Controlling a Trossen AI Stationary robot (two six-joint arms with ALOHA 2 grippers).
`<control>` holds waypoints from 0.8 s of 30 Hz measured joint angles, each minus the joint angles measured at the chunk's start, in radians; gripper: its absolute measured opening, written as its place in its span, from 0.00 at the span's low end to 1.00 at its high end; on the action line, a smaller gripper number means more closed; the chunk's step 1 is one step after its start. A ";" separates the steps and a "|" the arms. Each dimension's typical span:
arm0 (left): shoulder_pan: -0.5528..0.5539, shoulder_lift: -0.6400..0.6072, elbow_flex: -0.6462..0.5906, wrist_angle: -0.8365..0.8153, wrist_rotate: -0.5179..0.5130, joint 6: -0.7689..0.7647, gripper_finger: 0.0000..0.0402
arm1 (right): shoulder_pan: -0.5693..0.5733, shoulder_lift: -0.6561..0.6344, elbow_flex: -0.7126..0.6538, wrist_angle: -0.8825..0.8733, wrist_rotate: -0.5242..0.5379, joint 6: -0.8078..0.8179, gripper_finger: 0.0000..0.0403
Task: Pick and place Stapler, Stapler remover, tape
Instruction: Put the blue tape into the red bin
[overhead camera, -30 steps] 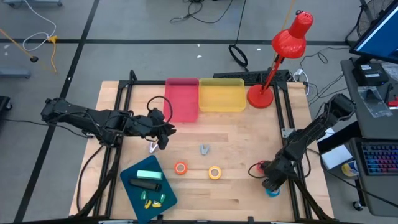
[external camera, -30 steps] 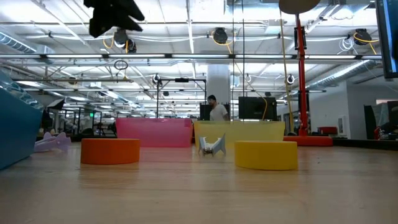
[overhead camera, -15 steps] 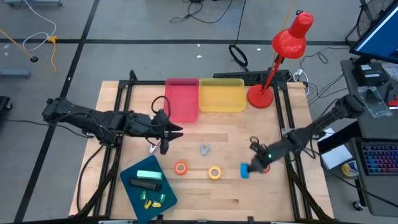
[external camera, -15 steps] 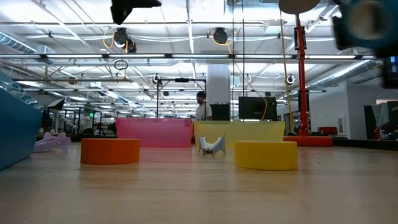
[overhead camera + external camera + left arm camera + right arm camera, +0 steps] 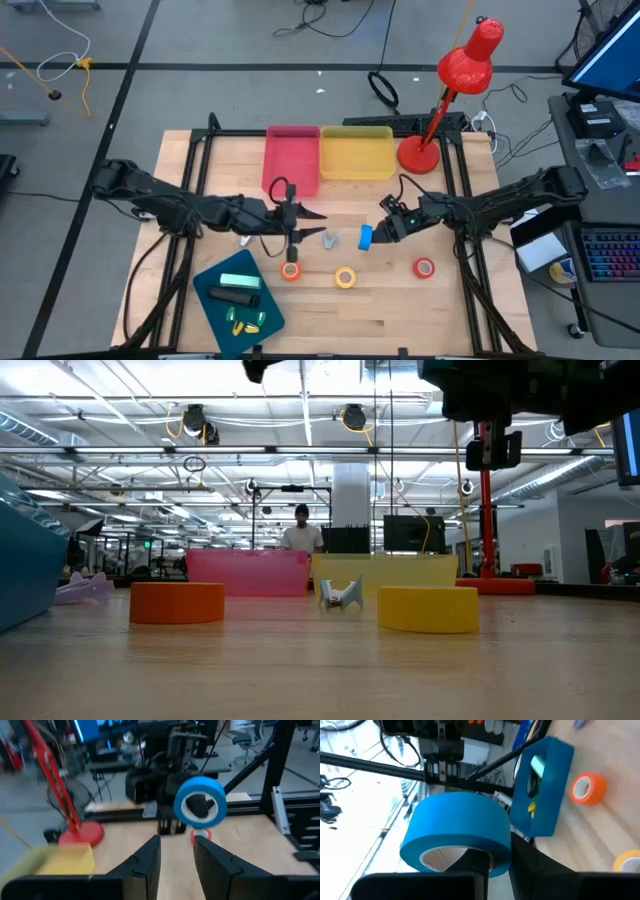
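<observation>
My right gripper (image 5: 370,238) is shut on the blue tape (image 5: 366,238) above the middle of the table; the roll fills the right wrist view (image 5: 457,832). Facing it from the left, my left gripper (image 5: 303,216) is open and holds nothing (image 5: 176,847). On the wood lie the orange tape (image 5: 290,270), the yellow tape (image 5: 345,277) and the red tape (image 5: 424,267), each flat on one face. The grey stapler remover (image 5: 328,239) rests between the grippers. Which object is the stapler I cannot tell. My right gripper pinches the blue roll's wall (image 5: 492,852): one finger (image 5: 479,865) reaches into the pale hole, the other (image 5: 527,867) lies outside. The fingers come level from the table's right. The roll is lifted clear, on edge, its hole (image 5: 200,806) facing my left gripper.
A pink bin (image 5: 291,158) and a yellow bin (image 5: 356,152) stand at the far edge, with a red lamp's base (image 5: 418,154) to their right. A blue tray (image 5: 262,310) at the near left holds a mint object (image 5: 240,282), a black one and small yellow-green pieces. A small lilac object (image 5: 245,240) lies under the left arm.
My right gripper has lifted the blue tape from the table's near right corner and carried it up, leftward and farther, tipping from pointing down to level. The red tape stays where it lay. My left gripper has moved toward the table's right and rolled.
</observation>
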 joint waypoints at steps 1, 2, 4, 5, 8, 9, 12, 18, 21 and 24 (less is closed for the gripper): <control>-0.003 0.020 0.000 0.035 -0.007 0.029 0.29 | -0.009 0.020 0.000 0.028 -0.020 0.021 0.08; -0.005 0.039 0.000 0.069 -0.011 0.054 0.29 | -0.016 0.040 0.000 0.053 -0.037 0.041 0.08; -0.008 0.072 0.000 0.130 -0.014 0.087 0.29 | -0.030 0.074 0.000 0.082 -0.074 0.081 0.08; -0.008 0.086 0.000 0.156 -0.014 0.096 0.29 | -0.036 0.093 0.000 0.101 -0.088 0.098 0.08; -0.008 0.123 0.000 0.216 -0.015 0.098 0.29 | -0.048 0.141 0.000 0.143 -0.132 0.144 0.08; -0.008 0.133 0.000 0.225 -0.015 0.097 0.29 | -0.049 0.158 0.000 0.159 -0.135 0.157 0.08; -0.008 0.161 0.009 0.231 -0.015 0.098 0.29 | -0.051 0.205 0.000 0.206 -0.135 0.199 0.08; -0.020 0.215 0.053 0.216 -0.004 0.165 0.29 | -0.063 0.308 0.004 0.404 -0.136 0.318 0.10; -0.021 0.230 0.074 0.207 -0.004 0.210 0.29 | -0.068 0.346 0.013 0.455 -0.153 0.350 0.10; -0.022 0.227 0.085 0.163 -0.005 0.220 0.29 | -0.068 0.375 0.041 0.473 -0.182 0.362 0.09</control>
